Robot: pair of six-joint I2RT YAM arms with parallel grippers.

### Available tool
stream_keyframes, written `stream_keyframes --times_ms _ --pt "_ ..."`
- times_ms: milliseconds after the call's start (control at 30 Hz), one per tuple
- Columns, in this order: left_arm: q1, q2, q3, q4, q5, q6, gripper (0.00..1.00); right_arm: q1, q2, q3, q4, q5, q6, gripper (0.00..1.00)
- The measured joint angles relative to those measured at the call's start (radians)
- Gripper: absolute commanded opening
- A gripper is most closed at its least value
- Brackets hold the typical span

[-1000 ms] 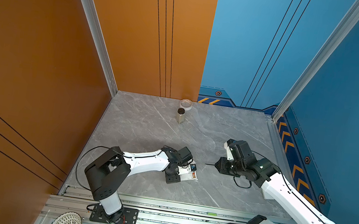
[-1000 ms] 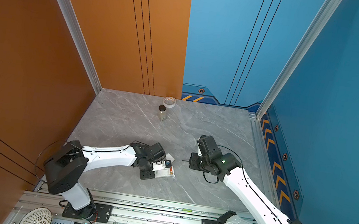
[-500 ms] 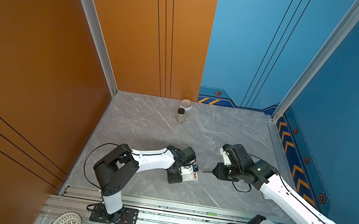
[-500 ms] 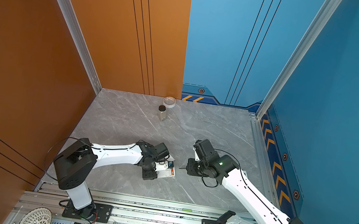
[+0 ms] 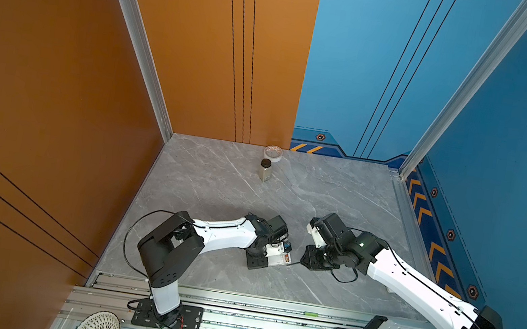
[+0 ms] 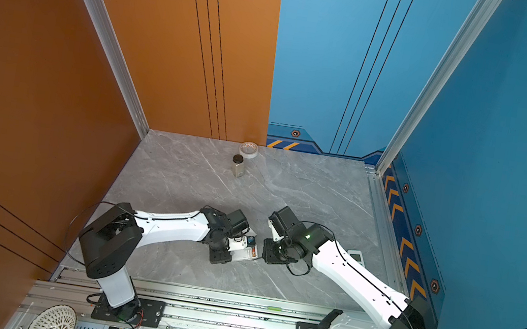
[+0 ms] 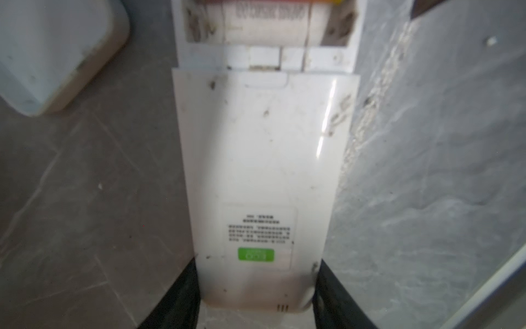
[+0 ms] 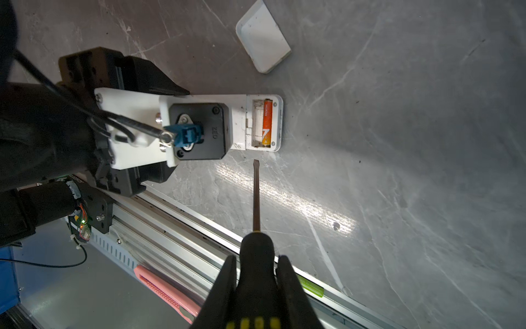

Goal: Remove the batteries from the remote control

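The white remote control [image 5: 276, 258] [image 7: 262, 176] lies back-up on the grey table, and my left gripper [image 7: 256, 273] is shut on its lower end. Its battery bay is uncovered and an orange-red battery [image 8: 267, 122] [image 5: 285, 258] lies in it; the slot beside it looks pale. My right gripper [image 8: 256, 265] [image 5: 309, 260] is shut on the black-and-yellow handle of a screwdriver [image 8: 256, 196]. The blade tip hovers just short of the remote's bay end, apart from it. No yellow battery shows clearly.
The loose white battery cover [image 8: 263, 40] [image 7: 54, 48] lies on the table beside the remote. A small jar [image 5: 265, 169] and a tape roll [image 5: 272, 152] stand at the back wall. Another white slab [image 6: 356, 256] lies behind the right arm. A pink knife [image 8: 168, 293] rests on the front rail.
My right gripper has carried the screwdriver left and toward the front, bringing its tip close to the remote. The left arm has shifted its elbow slightly while keeping hold of the remote.
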Motion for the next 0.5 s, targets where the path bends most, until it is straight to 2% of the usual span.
stream_keyframes --times_ms 500 --pt "-0.001 -0.001 0.000 0.075 -0.054 -0.002 0.42 -0.016 0.014 0.027 0.003 0.027 0.000 0.00"
